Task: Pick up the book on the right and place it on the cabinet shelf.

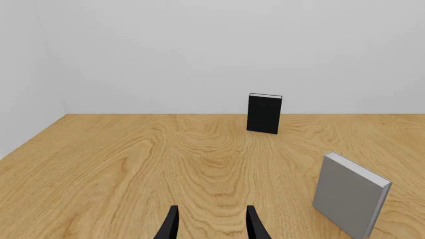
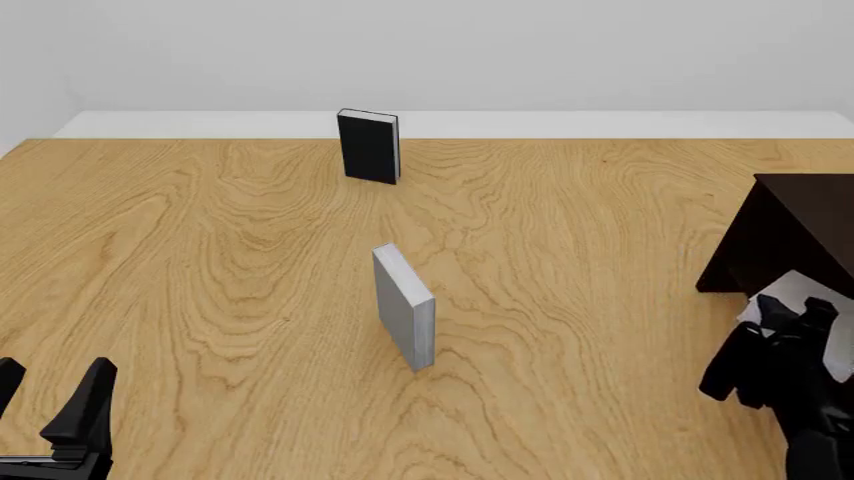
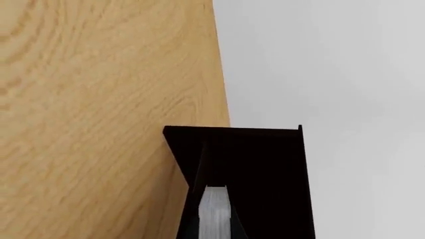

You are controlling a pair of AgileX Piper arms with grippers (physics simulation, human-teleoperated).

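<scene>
Step in hand, as I read it: carry phase. The right gripper (image 2: 781,345) holds the book (image 2: 807,300) at the right edge of the front view, just beside the cabinet shelf (image 2: 787,240). Fingers are pinching it: the right wrist view shows the pale page edges (image 3: 214,211) clamped between the two dark fingers, with the cabinet dead ahead.

Book is off the counter (image 2: 561,260), lifted, but not yet on the cabinet shelf (can't tell from these views how high it sits against the shelf).

Next move, my judgement: move forward into the cabinet's open shelf, under its top, then release. Risk is catching the book's lower edge on the cabinet's front edge.

Left gripper (image 1: 211,224) is idle at the near left corner, fingers spread, nothing between them.

Distractors stay put: second grey book (image 2: 404,308) upright mid-counter, black book (image 2: 368,146) upright at the far edge. Both well apart from the cabinet.

Labels/writing: none readable. Covers are plain, cabinet unmarked, no brand visible on either arm.
</scene>
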